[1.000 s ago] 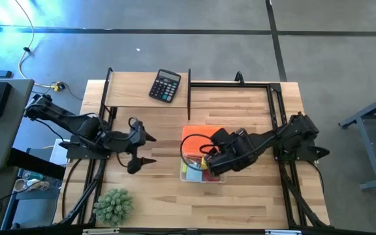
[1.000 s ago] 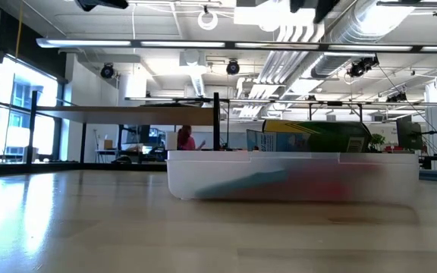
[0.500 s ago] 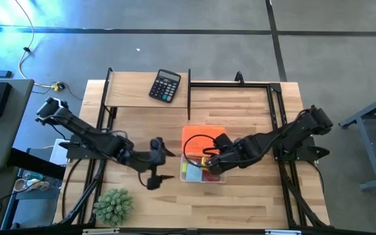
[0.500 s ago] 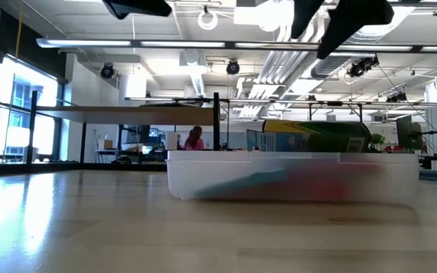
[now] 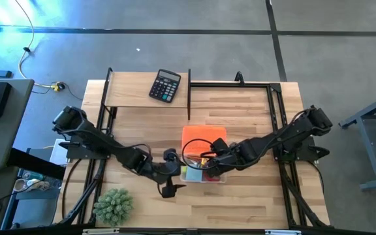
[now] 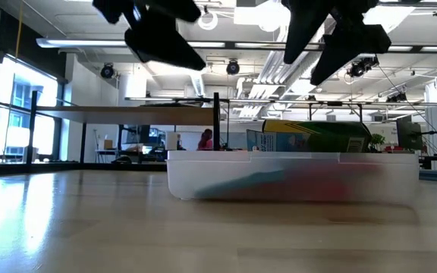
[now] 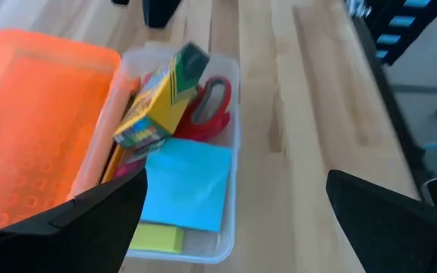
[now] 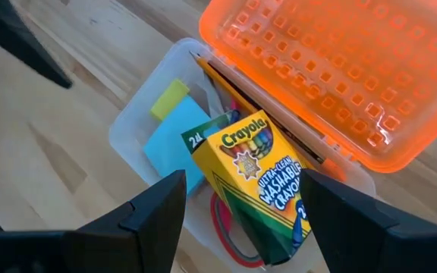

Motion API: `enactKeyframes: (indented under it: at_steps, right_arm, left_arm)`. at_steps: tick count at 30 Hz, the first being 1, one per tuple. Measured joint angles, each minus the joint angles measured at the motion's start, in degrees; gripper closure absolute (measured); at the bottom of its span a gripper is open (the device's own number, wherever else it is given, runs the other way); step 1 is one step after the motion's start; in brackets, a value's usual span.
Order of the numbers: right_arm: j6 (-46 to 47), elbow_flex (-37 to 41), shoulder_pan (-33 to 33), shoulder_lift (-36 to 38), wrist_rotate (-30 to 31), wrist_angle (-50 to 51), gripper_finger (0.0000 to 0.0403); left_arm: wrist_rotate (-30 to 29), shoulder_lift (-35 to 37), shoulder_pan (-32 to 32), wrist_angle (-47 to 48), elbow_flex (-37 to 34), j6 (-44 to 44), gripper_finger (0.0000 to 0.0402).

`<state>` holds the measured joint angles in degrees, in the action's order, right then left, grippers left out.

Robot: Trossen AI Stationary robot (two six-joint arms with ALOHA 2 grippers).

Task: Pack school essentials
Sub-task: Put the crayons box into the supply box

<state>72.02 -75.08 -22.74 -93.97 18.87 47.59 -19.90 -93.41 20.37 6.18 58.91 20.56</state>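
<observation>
Closing the case looks like the step in hand, since the supplies already sit inside the clear plastic pencil case [image 8: 131, 129] near the middle of the desk [image 5: 240, 104]: the Crayola crayon box [image 8: 260, 186] lies tilted across the top, with the red-handled scissors [image 7: 209, 106] beneath it, the light-blue notepad [image 7: 188, 182] and a yellow block [image 8: 169, 98] at one end, and pencils [image 8: 256, 98] along the hinge side. The orange lid [image 8: 332, 68] lies folded back, flat beside the tray. The left pincer [image 5: 170, 177] hovers with fingers apart just beside the case's near corner, holding nothing; the right pincer [image 5: 209, 160] hangs over the tray, fingers also apart and empty. To do this well, I judge the crayon box should first be pressed flat, as its raised end would likely block the lid. One pincer could steady the tray wall while the other swings the lid over from its free edge.
</observation>
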Motion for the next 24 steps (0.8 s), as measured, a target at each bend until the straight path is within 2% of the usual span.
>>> enactKeyframes:
  at_steps: [4,9,15,24]
  right_arm:
    - [0.01,1.37,0.00,0.00,0.00,-0.71,0.0155]
    - [0.03,2.83,0.00,0.00,-0.31,-1.42,0.0155]
    - [0.08,2.92,0.51,0.00,0.37,-1.80,0.0155]
    - [0.03,2.92,2.29,-0.15,0.44,-2.16,0.0155]
  left_arm:
    - [0.11,-2.64,-0.01,-0.81,0.01,-0.19,0.0014]
    - [1.72,-4.91,-0.01,-1.74,-0.01,-0.69,0.0058]
    - [3.62,-6.83,-0.01,-3.91,-0.01,-3.31,0.0136]
    - [4.58,-9.46,-0.50,-6.57,-0.03,-6.35,0.0283]
